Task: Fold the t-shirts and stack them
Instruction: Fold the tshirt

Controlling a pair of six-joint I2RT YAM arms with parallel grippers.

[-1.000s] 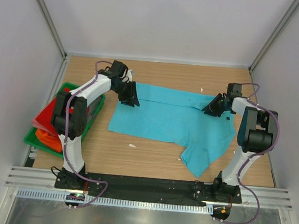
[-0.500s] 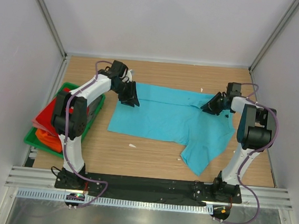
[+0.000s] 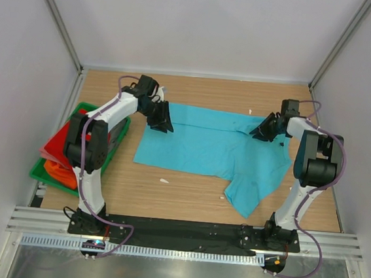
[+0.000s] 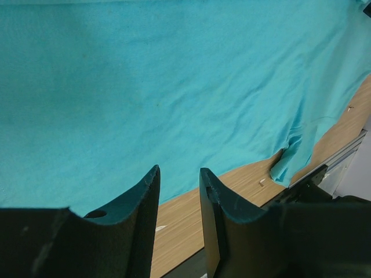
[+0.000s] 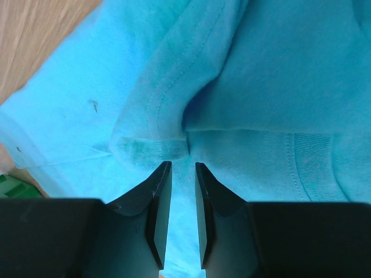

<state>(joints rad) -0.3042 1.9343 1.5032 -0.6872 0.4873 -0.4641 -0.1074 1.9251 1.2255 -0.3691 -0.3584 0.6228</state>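
One turquoise t-shirt [image 3: 204,147], one red [image 3: 57,143], perhaps one orange [image 3: 61,170], one green tray [image 3: 119,136].

**Top view:** fixed high over the near edge of the counter [image 3: 186,195], facing down across its whole surface from afar.
**Left wrist view:** mounted just behind the left claw [image 4: 178,174], looking forward between its jaws, close over the turquoise t-shirt [image 4: 174,87].
**Right wrist view:** likewise behind the right claw [image 5: 183,165], even nearer to the cloth.
All three views share that shirt.
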